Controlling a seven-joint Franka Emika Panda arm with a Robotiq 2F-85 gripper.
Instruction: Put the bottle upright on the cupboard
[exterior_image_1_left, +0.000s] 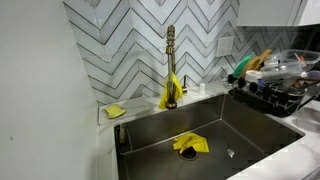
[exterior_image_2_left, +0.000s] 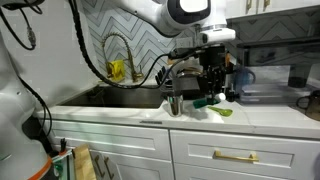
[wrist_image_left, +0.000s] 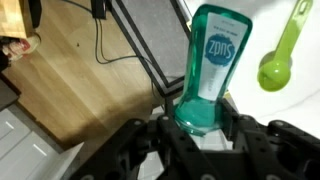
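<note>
Claw state: claw (wrist_image_left: 203, 120) closed on the near end of the green bottle (wrist_image_left: 214, 60), a dark finger pressed to each side; reads as a firm pinch.
Bottle position: off upright, body running away from the wrist camera, label facing up; low over the front edge of the white desk (exterior_image_2_left: 270, 115). Cannot tell whether it touches the surface.
Why held so: gripped by one end, probably so the free end can swing down and the bottle can be stood on its base.
Why here: the desk tops the white cupboard units, so this bare front strip is likely the set-down spot.
Neighbours: lime spoon (wrist_image_left: 278, 58) just beside the bottle on the desk; metal cup (exterior_image_2_left: 175, 103) near the claw, toward the sink. Both could be knocked as the bottle tips up.
Wrist view only: label print, finger contact, wooden floor (wrist_image_left: 70, 80) and cables (wrist_image_left: 100, 40) beyond the desk edge.
Exterior view with the arm: arm reaching down from above, claw pointing down, cup and cupboard fronts; the bottle shows only as a green smudge under the claw.
Exterior view of the sink: no arm, no bottle; gold faucet (exterior_image_1_left: 170, 60), yellow cloth (exterior_image_1_left: 190, 145) in the sink (exterior_image_1_left: 250, 135), loaded dish rack (exterior_image_1_left: 275, 85).
</note>
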